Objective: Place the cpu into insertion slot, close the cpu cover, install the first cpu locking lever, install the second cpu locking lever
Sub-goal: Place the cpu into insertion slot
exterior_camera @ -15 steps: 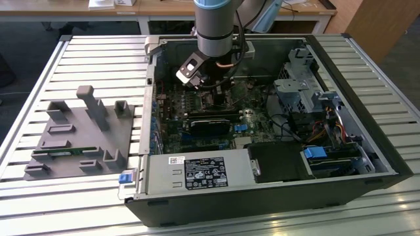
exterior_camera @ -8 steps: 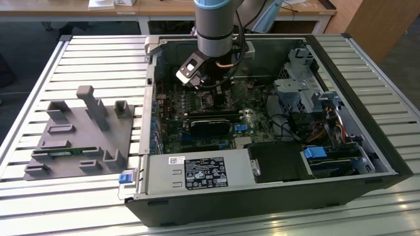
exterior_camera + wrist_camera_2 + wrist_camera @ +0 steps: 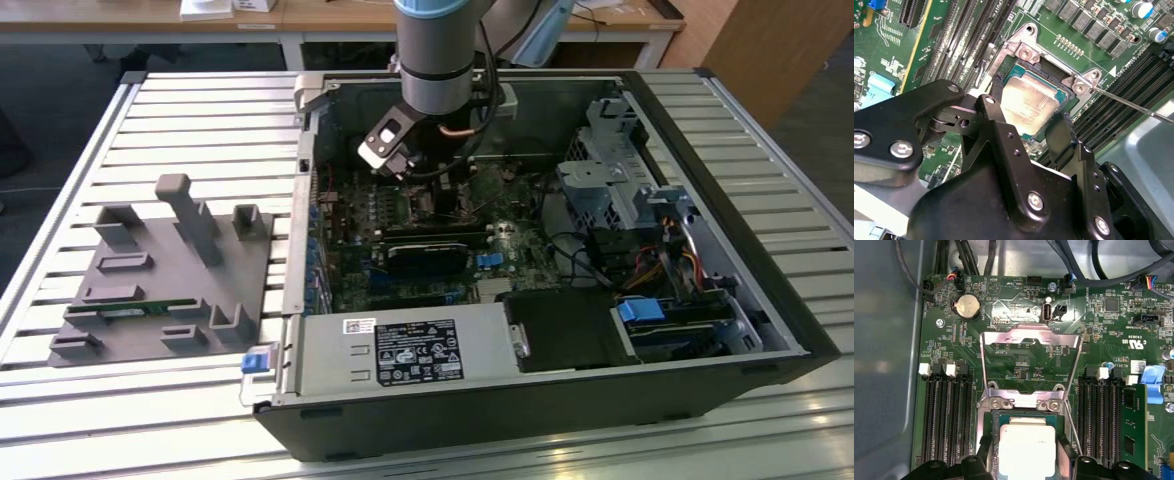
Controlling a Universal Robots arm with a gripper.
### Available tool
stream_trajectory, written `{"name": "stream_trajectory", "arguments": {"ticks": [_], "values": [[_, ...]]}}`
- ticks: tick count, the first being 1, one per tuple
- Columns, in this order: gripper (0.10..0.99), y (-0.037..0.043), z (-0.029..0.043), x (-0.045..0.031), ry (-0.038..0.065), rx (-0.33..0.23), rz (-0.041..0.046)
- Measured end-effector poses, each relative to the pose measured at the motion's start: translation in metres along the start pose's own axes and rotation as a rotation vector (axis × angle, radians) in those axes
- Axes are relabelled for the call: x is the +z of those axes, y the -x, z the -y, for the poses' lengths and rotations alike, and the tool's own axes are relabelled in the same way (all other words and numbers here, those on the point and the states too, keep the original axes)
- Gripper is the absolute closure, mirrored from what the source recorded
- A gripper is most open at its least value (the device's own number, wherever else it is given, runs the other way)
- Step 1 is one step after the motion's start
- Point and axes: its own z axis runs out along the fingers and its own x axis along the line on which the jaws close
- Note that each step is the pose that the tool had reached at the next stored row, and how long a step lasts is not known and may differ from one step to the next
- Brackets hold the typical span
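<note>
The cpu [image 3: 1026, 440], a small square chip with a dull silver top, lies flat in the insertion slot [image 3: 989, 421] on the green motherboard. In both wrist views my gripper [image 3: 1029, 107] straddles it, the black fingers [image 3: 996, 87] open beside two opposite edges. The cpu cover [image 3: 1029, 332], a silver frame with a square window, is swung back and stands open beyond the socket. A thin locking lever [image 3: 1126, 102] sticks out beside the socket, unlatched. In the exterior view the gripper [image 3: 424, 195] is down inside the computer case.
Long black memory slots [image 3: 946, 415] flank the socket on both sides. Cables [image 3: 1079, 265] hang near the case wall. A power supply [image 3: 400, 350] and drive bays [image 3: 641, 200] fill the case. A grey fixture [image 3: 160, 280] rests on the slatted table at the exterior view's left.
</note>
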Motion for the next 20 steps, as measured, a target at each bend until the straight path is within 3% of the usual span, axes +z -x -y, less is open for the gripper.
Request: {"name": "stream_trajectory", "arguments": {"ticks": [9, 20], "values": [[0.471, -0.0016, 0.0, 0.001, 0.0, 0.0, -0.0006], [0.471, -0.0017, -0.0003, -0.0035, 0.0, 0.0, -0.0024]]}}
